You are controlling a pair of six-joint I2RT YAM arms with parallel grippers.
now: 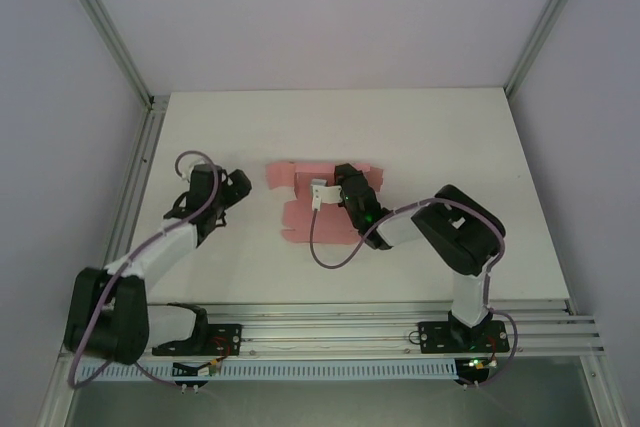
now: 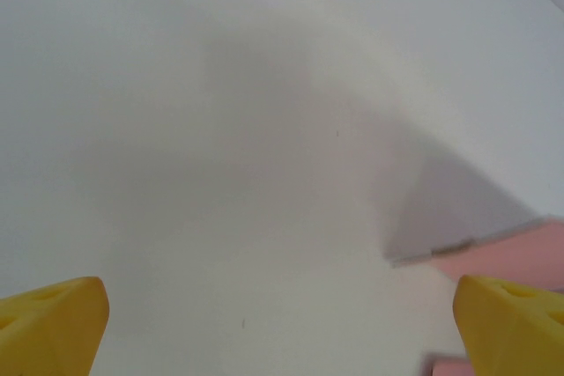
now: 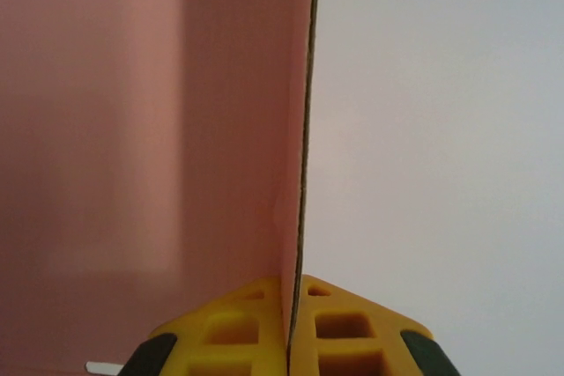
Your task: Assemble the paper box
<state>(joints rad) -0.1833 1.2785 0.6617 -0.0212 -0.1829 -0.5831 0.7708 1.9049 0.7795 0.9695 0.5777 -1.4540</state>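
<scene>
Pinching: right end effector is closed on the paper box, its yellow pads pressed together w/ the card's thin edge between them
Box spot: mid surface, between the two arms, nearer the right one; the right end effector sits over its upper-middle part
Box look: pale pink card sheet, mostly flat, w/ notched and stepped edges; top edge shows small tabs
Right wrist view: end effector at the bottom centre, pads meeting on the card edge; that edge runs straight up the frame, pink face of the paper box to its left, bare white surface to its right, so the held panel stands on edge to the camera
Left end effector: spread wide, holding nothing, low over bare surface just left of the sheet, not touching it
Left wrist view: end effector w/ yellow fingertips far apart in the bottom corners; white surface ahead; a pink corner of the paper box at the right edge, w/ a greyish patch beside it, can't tell if flap or shadow
Extras: purple cable loops from the right arm over the sheet's near edge; metal rail along the near side carries both arm bases
</scene>
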